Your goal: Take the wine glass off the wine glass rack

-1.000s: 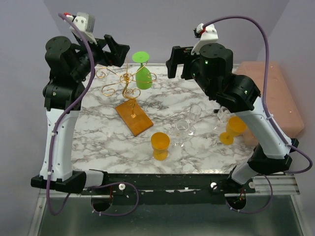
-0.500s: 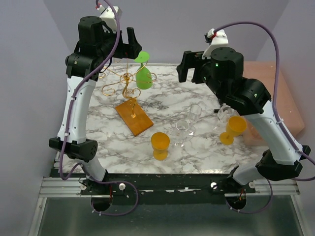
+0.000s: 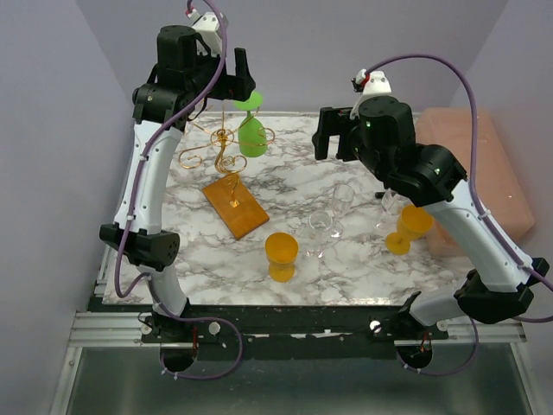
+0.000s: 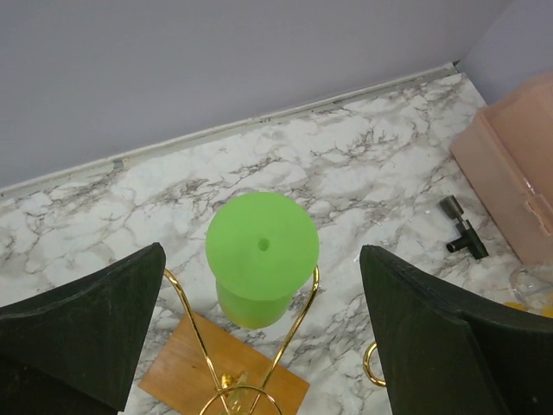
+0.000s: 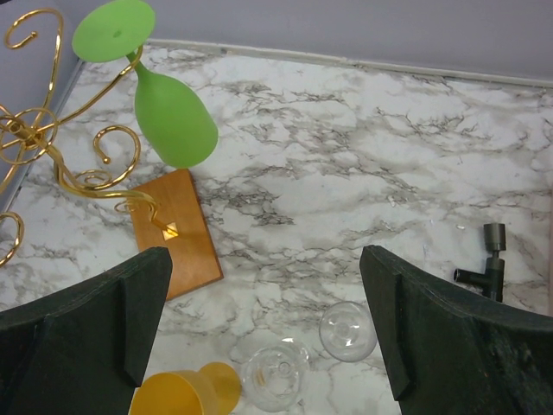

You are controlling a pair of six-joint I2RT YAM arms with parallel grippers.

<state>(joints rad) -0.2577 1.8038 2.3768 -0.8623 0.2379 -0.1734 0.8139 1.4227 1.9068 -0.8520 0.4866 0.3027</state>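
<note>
A green wine glass [image 3: 251, 130] hangs upside down from the gold wire rack [image 3: 216, 149], which stands on an orange-brown wooden base [image 3: 235, 207]. My left gripper [image 3: 235, 79] is open, high above the rack, just left of and over the glass's round foot [image 4: 262, 245]. In the left wrist view the foot lies between my open jaws, with the gold arms [image 4: 298, 320] under it. My right gripper [image 3: 327, 134] is open and empty, right of the rack; its view shows the green glass [image 5: 168, 112] at top left.
An orange cup [image 3: 281, 255] stands near the front middle. Two clear glasses [image 3: 333, 216] stand right of centre, an orange goblet [image 3: 408, 226] and another clear glass further right. A pink box [image 3: 479, 164] sits at the right edge. A small black fitting [image 5: 488, 259] lies on the marble.
My left arm has swung down and to the right, bringing its gripper over the green glass's foot. My right arm has come down and shifted slightly right.
</note>
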